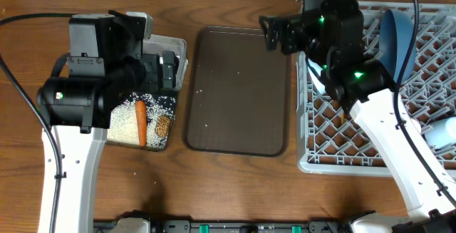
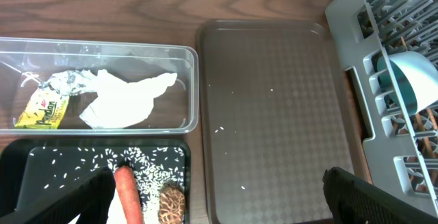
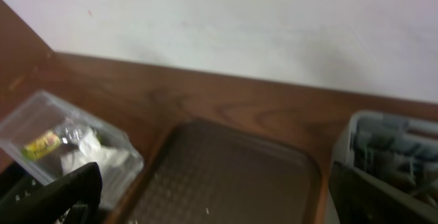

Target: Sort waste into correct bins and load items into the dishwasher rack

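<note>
Two bins at your left look sorted: wrapper point(image 2: 123, 97) in the clear tub point(image 2: 192, 80), carrot point(image 2: 126, 190) in the black tray point(image 2: 41, 164), your left gripper point(image 2: 219, 198) wide open and empty above them. Stray grains point(image 2: 217, 130) on the brown tray point(image 2: 287, 142) likely come next; your right gripper point(image 3: 219, 196), equally spread and empty, hovers by the rack point(image 1: 335, 135).

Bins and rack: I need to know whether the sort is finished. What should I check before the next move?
1. Wrapper in tub: ok.
2. Carrot and lump in black tray: ok.
3. Rice all binned: not ok, stray grains lie on the serving tray.
4. Plate in rack: ok.
5. Both cups racked: cannot tell, only one cup shows.
6. Left gripper and right gripper open, empty: ok.
</note>
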